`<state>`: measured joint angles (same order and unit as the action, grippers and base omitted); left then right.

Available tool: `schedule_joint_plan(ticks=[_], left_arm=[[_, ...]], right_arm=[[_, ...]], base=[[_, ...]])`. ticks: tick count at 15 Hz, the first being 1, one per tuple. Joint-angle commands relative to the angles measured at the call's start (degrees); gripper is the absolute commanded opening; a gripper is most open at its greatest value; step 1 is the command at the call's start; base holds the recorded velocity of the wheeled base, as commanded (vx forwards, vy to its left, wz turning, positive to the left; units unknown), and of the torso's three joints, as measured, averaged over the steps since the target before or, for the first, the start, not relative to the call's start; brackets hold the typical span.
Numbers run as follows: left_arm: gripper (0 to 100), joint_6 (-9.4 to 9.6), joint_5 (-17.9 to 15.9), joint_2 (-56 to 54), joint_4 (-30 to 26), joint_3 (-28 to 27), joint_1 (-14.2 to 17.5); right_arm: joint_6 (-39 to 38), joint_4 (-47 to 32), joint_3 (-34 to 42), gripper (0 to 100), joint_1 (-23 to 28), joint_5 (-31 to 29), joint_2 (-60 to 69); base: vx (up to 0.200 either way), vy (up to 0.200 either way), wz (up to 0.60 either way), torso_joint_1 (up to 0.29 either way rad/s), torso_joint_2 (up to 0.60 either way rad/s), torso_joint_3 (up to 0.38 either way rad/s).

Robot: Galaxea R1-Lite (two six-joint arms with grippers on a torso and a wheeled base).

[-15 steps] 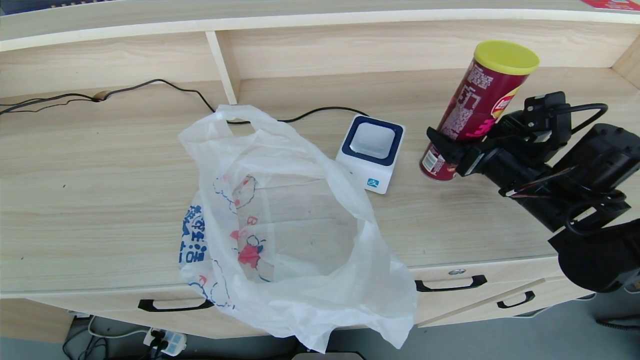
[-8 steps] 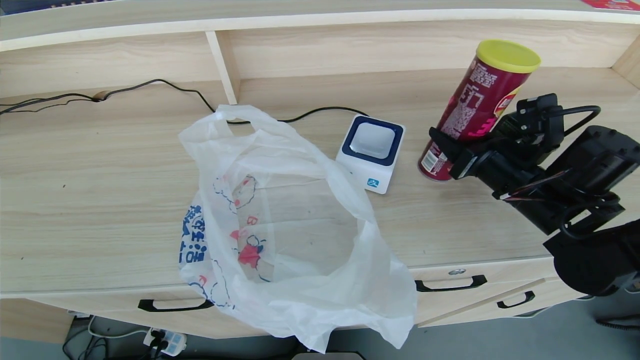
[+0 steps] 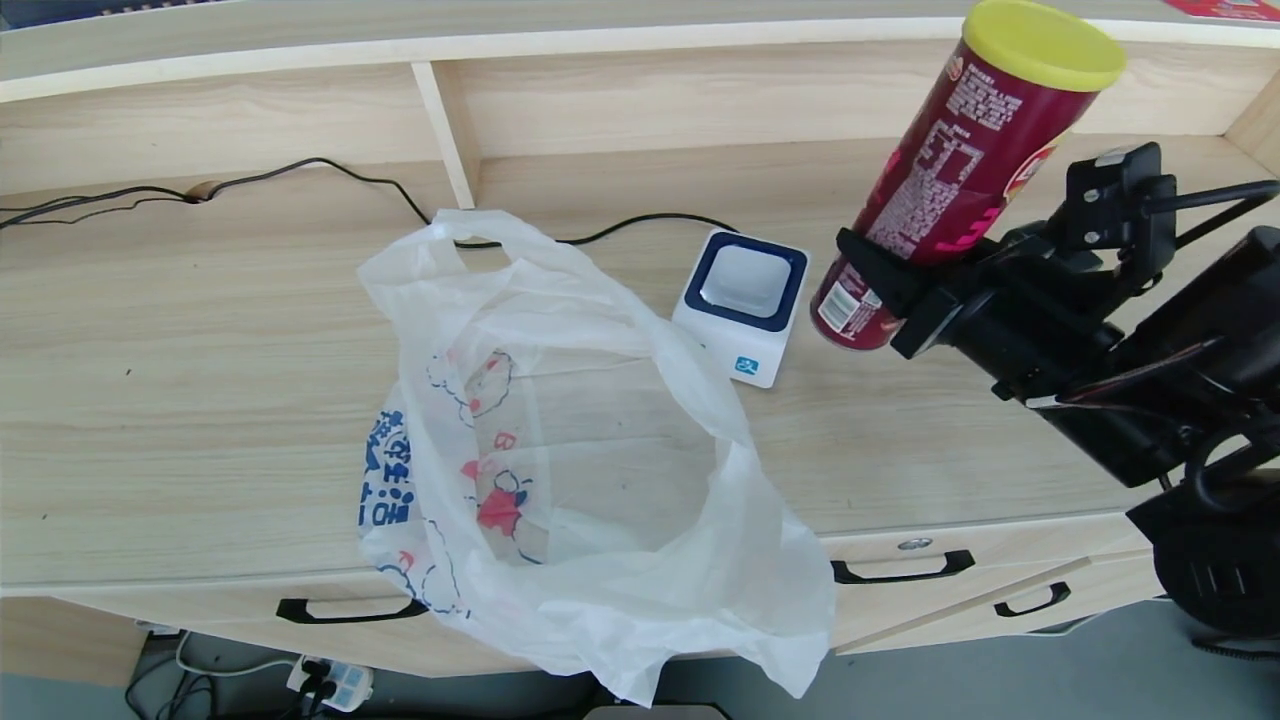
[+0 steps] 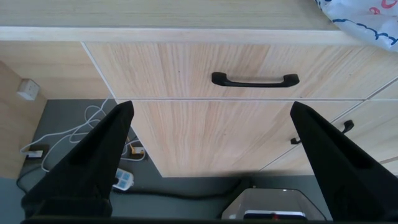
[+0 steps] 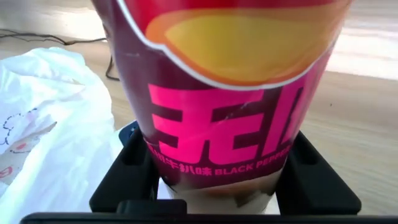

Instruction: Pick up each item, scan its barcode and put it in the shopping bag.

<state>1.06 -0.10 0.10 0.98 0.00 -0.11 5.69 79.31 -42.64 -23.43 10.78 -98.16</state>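
Over the last second the right arm has lifted the chip can [image 3: 950,170] higher above the worktop [image 3: 200,400] and carried it slightly towards the scanner. The bag and scanner have not moved.

The shopping bag [image 3: 560,430] lies in the middle at the front edge. Its mouth gapes open and its lower part sags over that edge. The film is limp with nothing inside, so a can dropped against the near rim could fold the mouth shut or drag the bag off the front.

The can is upright, with its yellow lid on top and its base in the air just beside the scanner's right side. The right gripper [image 3: 905,270] is clenched around the can's lower part. Because the hold is so low on a tall tube, the can may pivot or slip as the wrist turns it to show the barcode. The base could also knock the scanner [image 3: 745,300], which sits mid-worktop behind the bag.

A black cable [image 3: 330,170] trails along the back edge, out of the way.

The left gripper [image 4: 211,109] hangs out past the front edge facing a drawer handle [image 4: 255,79], with its fingers spread and grasping nothing.

The count is one bag, one can, one scanner, one cable as far as I can tell, and three drawer handles along the front.
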Motion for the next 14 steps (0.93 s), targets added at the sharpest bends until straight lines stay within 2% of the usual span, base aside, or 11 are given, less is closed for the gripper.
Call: schedule_joint_plan(ticks=[1, 2, 4, 5, 6, 9, 14], left_arm=[[100, -0.01, 0.01, -0.01, -0.01, 0.0, 0.02], [100, -0.01, 0.01, -0.01, -0.01, 0.0, 0.02], [100, -0.01, 0.01, -0.01, -0.01, 0.0, 0.02], [100, -0.01, 0.01, -0.01, -0.01, 0.0, 0.02], [100, -0.01, 0.01, -0.01, -0.01, 0.0, 0.02], [100, -0.01, 0.01, -0.01, -0.01, 0.0, 0.02], [100, -0.01, 0.01, -0.01, -0.01, 0.0, 0.02]], right_arm=[[1.95, 0.05, -1.65, 0, -0.39, 0.39, 2.8], [2.22, 0.05, -2.36, 0, -0.56, 0.47, 2.89], [-0.07, -0.3, -3.94, 0, -5.75, 1.35, 3.32], [-7.1, -0.21, -2.88, 0, -13.84, 2.93, 3.41], [-10.88, -0.12, -2.53, 0, -17.79, 2.93, 3.5], [-18.79, -0.12, -1.04, 0, -23.77, 3.29, 5.35], [-31.36, -0.12, 1.86, 0, -37.21, 3.29, 10.97]], base=[[0.0, 0.0, 0.0, 0.0, 0.0, 0.0], [0.0, 0.0, 0.0, 0.0, 0.0, 0.0], [0.0, 0.0, 0.0, 0.0, 0.0, 0.0], [0.0, 0.0, 0.0, 0.0, 0.0, 0.0], [0.0, 0.0, 0.0, 0.0, 0.0, 0.0], [0.0, 0.0, 0.0, 0.0, 0.0, 0.0], [0.0, 0.0, 0.0, 0.0, 0.0, 0.0]])
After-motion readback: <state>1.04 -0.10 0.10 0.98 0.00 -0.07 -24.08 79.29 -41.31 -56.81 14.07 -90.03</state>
